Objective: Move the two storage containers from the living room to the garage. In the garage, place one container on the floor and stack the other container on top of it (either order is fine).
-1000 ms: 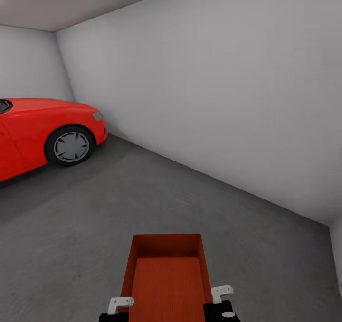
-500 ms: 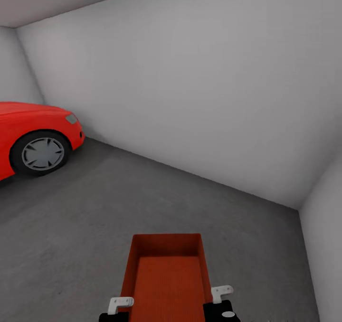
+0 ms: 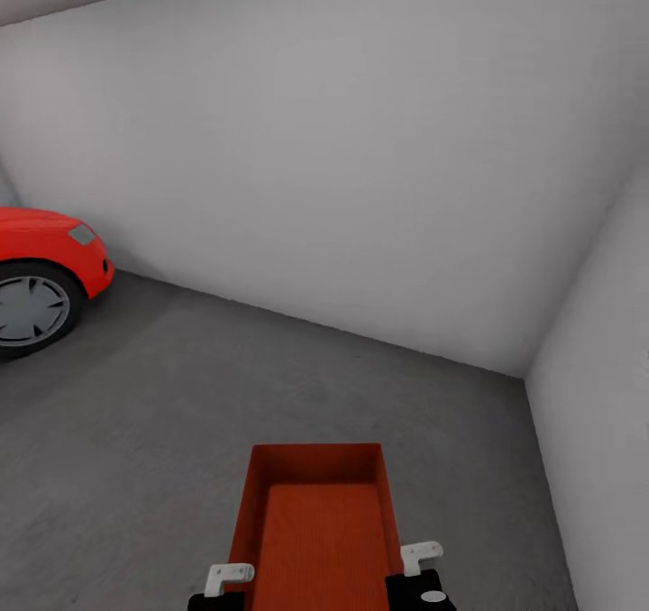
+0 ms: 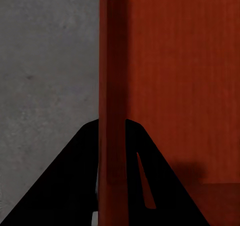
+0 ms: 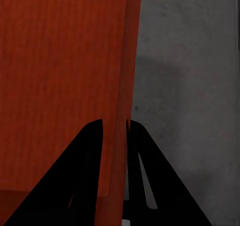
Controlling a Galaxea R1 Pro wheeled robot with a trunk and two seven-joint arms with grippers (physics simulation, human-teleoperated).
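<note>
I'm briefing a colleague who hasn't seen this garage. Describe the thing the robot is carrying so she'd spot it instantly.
Start at the grey concrete floor that runs to the pale walls, with the red car at far left. Nearest the camera, bottom centre, is the storage container: an orange-red open-top bin with a ribbed bottom. Unlike the car, it is held off the floor, left pincer and right pincer clamping its side walls.

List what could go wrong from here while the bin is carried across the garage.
The storage container hangs from thin side walls pinched by the left gripper and right gripper; it could slip or twist. The wall is close on the right, and the red car on the left.
</note>
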